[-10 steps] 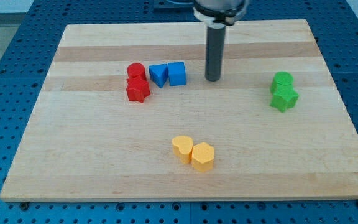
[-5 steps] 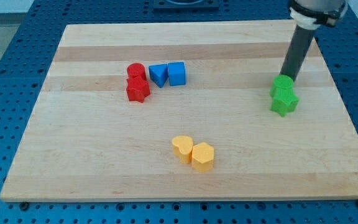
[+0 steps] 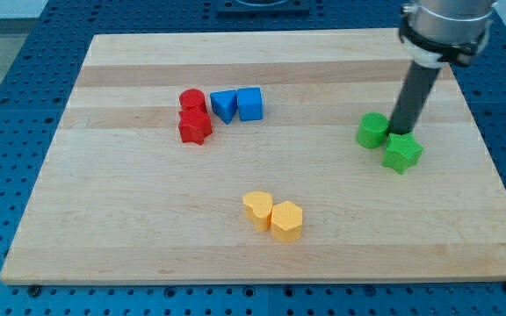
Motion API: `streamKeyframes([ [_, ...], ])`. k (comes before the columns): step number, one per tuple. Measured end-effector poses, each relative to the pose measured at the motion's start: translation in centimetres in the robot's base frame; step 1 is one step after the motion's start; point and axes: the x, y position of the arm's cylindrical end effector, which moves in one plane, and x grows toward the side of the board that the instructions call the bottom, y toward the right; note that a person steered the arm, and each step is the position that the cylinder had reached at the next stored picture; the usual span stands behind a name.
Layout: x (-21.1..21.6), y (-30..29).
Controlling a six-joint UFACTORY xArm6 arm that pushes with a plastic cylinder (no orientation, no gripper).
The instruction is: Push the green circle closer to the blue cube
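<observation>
The green circle (image 3: 372,130) lies on the wooden board at the view's right. My tip (image 3: 401,132) rests just to its right, touching or nearly touching it, and just above the green star (image 3: 402,152). The blue cube (image 3: 250,104) sits far to the view's left of the green circle, in the upper middle of the board, with a blue triangle (image 3: 224,105) touching its left side.
A red circle (image 3: 192,101) and a red star (image 3: 194,126) sit left of the blue blocks. A yellow heart (image 3: 257,209) and a yellow hexagon (image 3: 286,220) lie near the view's bottom centre. The board's right edge (image 3: 486,149) is near the green star.
My tip swept from beside the blue cube to the view's right, then moved level beside the green circle. The green circle slid left, away from the green star.
</observation>
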Motion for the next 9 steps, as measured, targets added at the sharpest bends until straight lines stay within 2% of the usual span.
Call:
streamKeyframes([
  [3,0.0,-10.2],
  [7,-0.7,-11.5],
  [9,-0.7,-14.1],
])
